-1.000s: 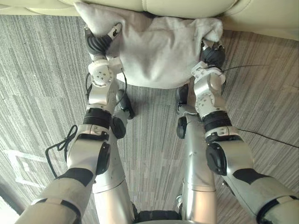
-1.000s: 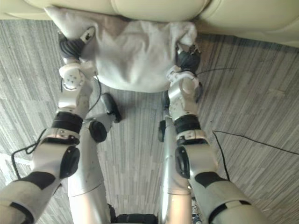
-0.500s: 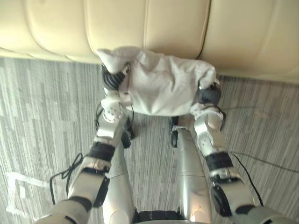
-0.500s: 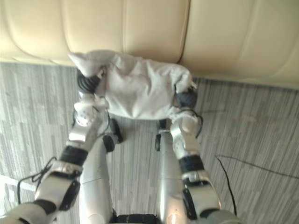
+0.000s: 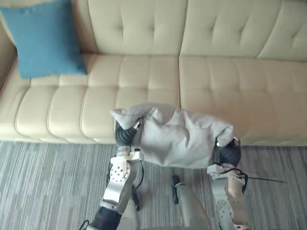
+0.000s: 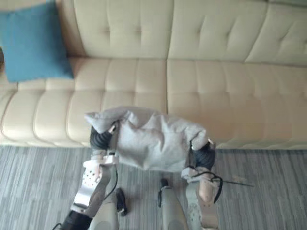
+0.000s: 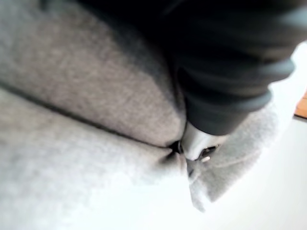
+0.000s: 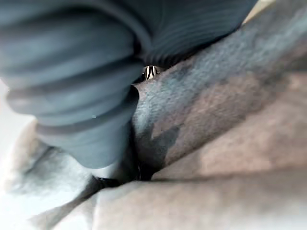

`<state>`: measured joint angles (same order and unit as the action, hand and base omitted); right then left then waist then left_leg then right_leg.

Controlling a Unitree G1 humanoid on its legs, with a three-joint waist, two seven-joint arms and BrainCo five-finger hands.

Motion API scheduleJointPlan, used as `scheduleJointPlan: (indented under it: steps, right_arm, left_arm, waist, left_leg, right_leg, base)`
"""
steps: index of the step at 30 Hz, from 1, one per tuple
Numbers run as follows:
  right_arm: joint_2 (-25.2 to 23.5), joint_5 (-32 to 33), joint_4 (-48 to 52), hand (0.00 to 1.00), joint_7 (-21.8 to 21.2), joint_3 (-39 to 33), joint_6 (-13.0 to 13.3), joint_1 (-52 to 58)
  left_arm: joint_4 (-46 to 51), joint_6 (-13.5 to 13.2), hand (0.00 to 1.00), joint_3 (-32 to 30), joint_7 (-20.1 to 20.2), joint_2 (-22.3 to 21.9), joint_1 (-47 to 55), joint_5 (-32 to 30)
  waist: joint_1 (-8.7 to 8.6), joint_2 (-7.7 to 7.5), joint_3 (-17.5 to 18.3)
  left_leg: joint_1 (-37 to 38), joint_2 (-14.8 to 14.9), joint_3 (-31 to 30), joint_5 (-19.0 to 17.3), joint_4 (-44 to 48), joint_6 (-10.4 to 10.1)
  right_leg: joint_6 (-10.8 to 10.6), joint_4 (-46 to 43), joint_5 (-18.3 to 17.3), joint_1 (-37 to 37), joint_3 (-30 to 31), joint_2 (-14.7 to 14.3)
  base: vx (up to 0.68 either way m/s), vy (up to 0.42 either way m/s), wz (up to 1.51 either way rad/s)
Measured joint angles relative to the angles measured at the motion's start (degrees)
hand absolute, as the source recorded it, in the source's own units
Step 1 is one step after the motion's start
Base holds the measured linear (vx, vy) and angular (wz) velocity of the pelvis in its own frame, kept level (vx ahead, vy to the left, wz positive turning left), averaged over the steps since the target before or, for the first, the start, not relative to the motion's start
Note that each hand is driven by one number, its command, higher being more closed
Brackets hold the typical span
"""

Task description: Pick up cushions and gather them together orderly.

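Gripping rumpled pale-grey cushion (image 5: 177, 139) at both ends: left robot hand (image 5: 125, 135), right robot hand (image 5: 228, 152).

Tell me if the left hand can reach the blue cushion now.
Probably not: the left hand grips the grey cushion, and the blue cushion leans far off along the sofa.

1. A long cream sofa (image 5: 216, 91) runs from left to right across the far side of what I see.
2. Its backrest (image 5: 144, 24) is button-tufted, with soft folds pulled between the buttons.
3. A seam near the middle splits the seat (image 5: 62, 110) into two pads, and the left pad is stitched into panels running near to far.
4. The floor (image 5: 43, 182) on the near side is carpet in grey streaks, meeting the sofa's front edge.
5. The light is soft and even, brightest on the seat tops.
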<state>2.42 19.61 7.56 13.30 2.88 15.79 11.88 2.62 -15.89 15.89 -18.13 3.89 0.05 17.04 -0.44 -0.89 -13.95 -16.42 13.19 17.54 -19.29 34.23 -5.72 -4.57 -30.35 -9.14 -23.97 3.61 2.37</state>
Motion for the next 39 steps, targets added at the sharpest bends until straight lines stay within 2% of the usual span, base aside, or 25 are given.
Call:
scheduleJointPlan:
  steps: [2, 4, 7, 11, 13, 14, 15, 16, 17, 18, 19, 20, 21, 23, 25, 26, 27, 28, 30, 32, 34, 35, 36, 37, 39]
  right_arm:
    - [0.14, -0.9, -2.28, 1.0, -0.44, -0.01, 0.0, -0.37]
    - [0.54, -1.14, -6.09, 1.0, -1.01, 0.0, -0.09, -1.73]
    - [2.44, -1.31, -12.39, 1.0, -1.79, 0.19, -1.43, -4.7]
    - [3.68, -1.74, -13.57, 1.0, -2.1, 0.19, -2.0, -5.15]
    - [4.53, -1.81, -13.58, 1.0, -2.25, 0.21, -2.3, -4.47]
    - [4.53, -1.81, -13.68, 1.0, -2.26, 0.21, -2.32, -4.06]
    - [4.55, -1.8, -13.61, 1.0, -2.33, 0.24, -2.32, -3.55]
    - [4.68, -1.77, -13.41, 1.0, -2.33, 0.34, -2.37, -3.04]
    - [4.9, -1.72, -13.19, 1.0, -2.33, 0.48, -2.49, -2.69]
    - [4.75, -1.71, -12.57, 1.0, -2.33, 0.57, -2.81, -1.92]
    - [4.44, -1.7, -12.33, 1.0, -2.33, 0.58, -2.84, -1.6]
    - [4.57, -1.7, -12.26, 1.0, -2.25, 0.44, -2.84, -1.59]
    - [4.71, -1.7, -11.64, 1.0, -2.1, 0.02, -2.89, -1.74]
    - [4.86, -1.7, -10.0, 1.0, -2.0, -0.31, -3.05, -1.75]
    - [5.03, -1.71, -9.42, 1.0, -1.92, -0.55, -3.08, -1.94]
    - [5.18, -1.72, -9.42, 1.0, -1.92, -0.6, -3.07, -2.25]
    - [5.22, -1.76, -9.51, 1.0, -1.91, -0.56, -3.26, -2.48]
    - [4.6, -1.81, -9.73, 1.0, -1.91, -0.56, -3.6, -2.37]
    - [2.94, -2.12, -9.73, 1.0, -1.91, -0.5, -3.78, -1.63]
    - [2.56, -2.29, -9.79, 1.0, -1.92, -0.52, -3.83, -1.84]
    - [2.51, -2.86, -11.21, 1.0, -1.99, -0.43, -3.84, -2.53]
    - [2.42, -2.94, -12.83, 1.0, -2.06, -0.43, -3.81, -3.05]
    - [2.38, -2.96, -14.21, 1.0, -2.06, -0.42, -3.85, -3.4]
    - [2.38, -2.96, -15.66, 1.0, -2.08, -0.13, -3.9, -3.66]
    - [2.35, -2.96, -16.01, 1.0, -2.13, 0.34, -4.27, -4.05]
  left_arm:
    - [-0.19, 0.08, 1.0, 0.02, 0.4, 0.4, 0.4, -0.03]
    - [-1.05, 0.08, 1.0, 0.02, 0.93, 1.7, 0.38, -0.06]
    - [-3.31, 0.39, 1.0, 0.04, 1.12, 3.4, 0.71, -0.07]
    - [-3.44, 0.57, 1.0, 0.41, 2.17, 4.03, 0.92, -0.06]
    - [-4.1, 0.56, 1.0, 0.89, 2.8, 4.0, 1.59, -0.02]
    - [-4.57, 0.57, 1.0, 0.91, 3.35, 3.99, 2.1, 0.05]
    - [-4.61, 0.58, 1.0, 0.93, 3.61, 3.84, 3.24, 0.1]
    - [-4.61, 0.69, 1.0, 1.03, 3.76, 3.42, 4.12, 0.69]
    - [-4.61, 0.74, 1.0, 1.02, 3.76, 3.16, 4.81, 1.29]
    - [-4.62, 1.04, 1.0, 1.02, 3.76, 3.17, 5.55, 2.02]
    - [-4.68, 1.28, 1.0, 1.04, 3.78, 3.16, 5.73, 2.28]
    - [-5.03, 1.49, 1.0, 1.62, 3.8, 3.17, 5.88, 2.3]
    - [-5.1, 1.63, 1.0, 2.25, 3.9, 3.06, 5.84, 2.3]
    - [-5.15, 2.16, 1.0, 2.42, 4.51, 2.94, 5.89, 2.3]
    - [-5.14, 2.75, 1.0, 2.46, 4.72, 2.95, 5.92, 2.29]
    - [-5.15, 2.75, 1.0, 2.5, 4.78, 2.96, 5.92, 2.29]
    - [-5.15, 2.73, 1.0, 2.51, 4.82, 3.11, 5.98, 2.3]
    - [-5.2, 2.75, 1.0, 2.5, 4.82, 3.63, 6.02, 2.33]
    - [-5.04, 2.63, 1.0, 2.53, 4.84, 3.97, 6.36, 2.52]
    - [-5.06, 2.76, 1.0, 2.55, 4.88, 3.99, 6.45, 3.61]
    - [-5.06, 2.8, 1.0, 2.56, 4.91, 4.37, 7.25, 4.02]
    - [-5.08, 2.84, 1.0, 2.64, 4.95, 4.77, 7.63, 4.31]
    - [-5.09, 2.88, 1.0, 2.79, 4.97, 5.23, 7.65, 4.45]
    - [-5.08, 2.88, 1.0, 2.85, 4.97, 5.91, 7.65, 4.46]
    - [-5.08, 2.84, 1.0, 2.8, 4.95, 6.56, 7.17, 4.51]
  waist:
    - [-0.32, 0.0, 0.31]
    - [-0.64, 0.03, 1.22]
    - [-1.35, 0.28, 1.83]
    - [-2.03, 0.98, 2.61]
    - [-2.24, 1.83, 3.43]
    - [-2.27, 1.77, 3.48]
    - [-2.26, 1.99, 3.57]
    - [-1.93, 2.39, 3.72]
    - [-1.36, 2.61, 3.8]
    - [-0.61, 2.45, 3.86]
    - [-0.13, 2.18, 3.94]
    - [0.35, 1.76, 4.43]
    - [0.42, 1.56, 4.64]
    - [0.49, 1.64, 4.7]
    - [0.65, 1.8, 4.83]
    - [0.96, 2.04, 5.36]
    - [2.22, 2.55, 5.87]
    - [2.78, 1.75, 6.3]
    - [2.8, -0.22, 8.16]
    - [2.7, -0.81, 8.44]
    - [2.78, -0.88, 8.47]
    - [2.17, -0.87, 8.47]
    - [1.6, -0.99, 8.54]
    - [0.91, -1.51, 9.06]
    - [0.85, -1.62, 9.07]
  left_leg:
    - [2.24, -0.05, 1.19, -0.94, -0.33, 0.05]
    - [3.58, 0.0, 2.68, -1.25, -1.69, 0.39]
    - [9.15, -1.0, 4.12, 1.62, -9.24, 0.6]
    - [13.54, -1.58, 3.29, 4.04, -16.21, -0.68]
    - [14.33, -0.74, 2.31, 4.32, -16.34, -0.91]
    - [13.15, -0.11, 0.74, 4.32, -12.52, -0.9]
    - [9.55, 1.63, -2.59, 4.45, -3.86, -0.69]
    - [6.15, 3.6, -4.85, 5.53, 4.43, 0.99]
    - [3.98, 4.83, -5.94, 7.19, 9.55, 2.91]
    - [1.18, 6.1, -7.69, 11.48, 16.25, 3.3]
    - [-0.22, 6.17, -8.47, 13.49, 18.62, 3.04]
    - [-1.75, 4.92, -9.65, 10.16, 19.16, 1.37]
    - [-2.84, 2.76, -9.58, 6.61, 15.84, 1.71]
    - [-3.59, -0.75, -8.42, 4.25, 7.11, 2.3]
    - [-3.37, -4.18, -8.73, 4.73, -2.79, 2.24]
    - [-2.2, -5.98, -9.0, 7.7, -10.93, 1.69]
    - [-0.3, -6.81, -9.89, 15.33, -16.42, 2.76]
    - [0.48, -7.35, -8.93, 15.86, -16.87, 3.45]
    - [2.25, -9.34, -6.32, 15.04, -18.32, 4.76]
    - [4.7, -10.69, -4.63, 13.63, -19.03, 5.84]
    - [9.19, -11.92, -2.51, 12.4, -21.32, 6.38]
    - [11.3, -12.27, -2.3, 12.03, -22.05, 6.78]
    - [12.22, -12.31, -2.35, 11.84, -22.39, 7.08]
    - [12.7, -12.26, -2.4, 11.87, -23.15, 7.03]
    - [12.67, -11.62, -3.0, 11.87, -23.59, 6.83]
  right_leg:
    - [0.63, -0.83, 0.78, 0.07, -1.16, 0.14]
    - [2.26, 1.35, 1.86, 0.34, -5.47, 1.39]
    - [4.35, 9.02, 5.49, 4.35, -15.4, 4.25]
    - [4.85, 16.84, 8.51, 9.23, -17.13, 2.24]
    - [5.01, 17.77, 6.95, 10.55, -17.72, 1.11]
    - [4.96, 17.85, 5.85, 11.56, -17.99, 0.88]
    - [5.41, 18.09, 5.25, 13.0, -18.81, 0.18]
    - [6.06, 17.86, 4.92, 13.99, -19.01, -0.95]
    - [6.67, 17.52, 4.32, 14.9, -18.98, -1.77]
    - [7.82, 17.49, 3.13, 16.65, -18.75, -2.43]
    - [8.05, 17.58, 2.53, 17.45, -18.66, -2.36]
    - [8.37, 17.64, 1.85, 18.11, -18.65, -1.73]
    - [8.42, 17.81, 1.55, 18.19, -18.7, -0.81]
    - [8.25, 19.4, 1.67, 19.24, -18.88, 0.22]
    - [7.33, 21.09, 2.19, 21.56, -19.33, 0.84]
    - [5.69, 21.76, 2.13, 22.35, -18.92, 0.88]
    - [4.52, 21.72, 1.66, 22.88, -17.42, 0.47]
    - [4.06, 21.82, 1.63, 23.11, -16.09, 0.98]
    - [1.96, 21.38, 0.71, 23.1, -14.57, 3.55]
    - [0.11, 17.84, -0.47, 22.71, -13.72, 5.42]
    - [-1.97, 6.87, -1.78, 19.61, -13.62, 7.91]
    - [-2.49, -0.34, -1.48, 16.77, -14.1, 9.67]
    - [-2.46, -4.25, -1.77, 15.29, -14.27, 10.43]
    - [-1.04, -6.13, -3.01, 13.29, -14.3, 10.78]
    - [0.45, -5.16, -4.94, 10.21, -13.96, 10.52]
  base:
    - [0.05, 0.045, -0.63]
    - [0.03, 0.033, -0.6]
    - [0.07, 0.006, -0.58]
    - [0.13, -0.058, -0.25]
    - [0.13, -0.062, 0.01]
    - [0.13, -0.092, 0.15]
    - [0.16, -0.113, 0.1]
    - [0.17, -0.116, 0.01]
    - [0.17, -0.082, -0.07]
    - [0.16, -0.053, -0.05]
    - [0.2, -0.059, 0.04]
    - [0.18, -0.04, 0.12]
    - [0.22, -0.024, 0.14]
    - [0.21, 0.037, 0.19]
    - [0.21, 0.094, 0.11]
    - [0.22, 0.125, -0.34]
    - [0.24, 0.154, -0.54]
    - [0.27, 0.155, -0.54]
    - [0.31, 0.159, -0.29]
    - [0.22, 0.126, -0.34]
    - [0.17, 0.121, -0.45]
    - [0.16, 0.096, -0.17]
    - [0.19, 0.085, 0.02]
    - [0.14, 0.032, 0.09]
    - [0.12, -0.056, 0.08]
